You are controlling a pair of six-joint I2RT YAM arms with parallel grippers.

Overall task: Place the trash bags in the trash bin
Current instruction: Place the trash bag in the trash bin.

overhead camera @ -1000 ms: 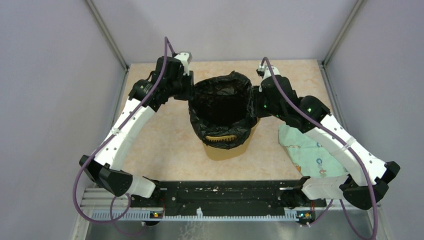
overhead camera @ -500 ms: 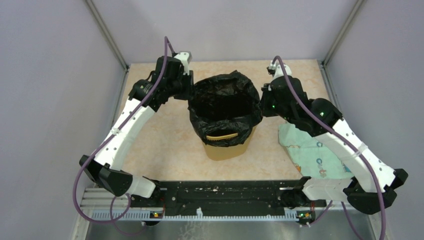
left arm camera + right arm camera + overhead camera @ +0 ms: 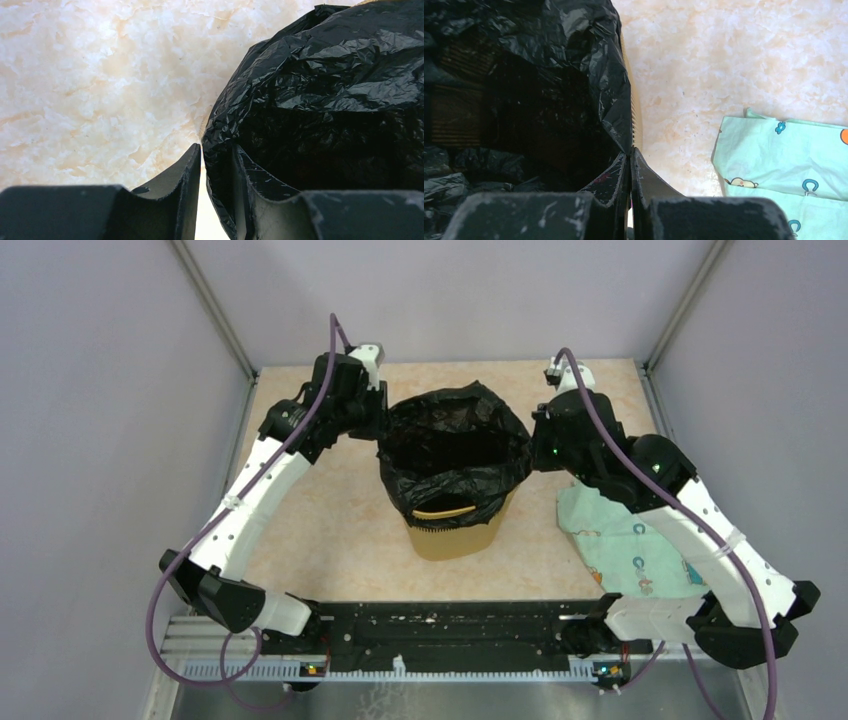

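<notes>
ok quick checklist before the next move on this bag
1. Right gripper hold: ok. It is closed on the trash bag edge at the right rim of the trash bin.
2. Left gripper hold: cannot tell. The bag's edge lies between its fingers, but a pale gap shows there.
3. Bag mouth open: ok. It is spread wide, with a dark hollow inside the bin.
4. Bag over the near rim: not ok. The yellow slotted band shows bare on the near side.
5. Cloth clear of the bin: ok. It lies to the right, apart from the bin, under the right arm.
</notes>
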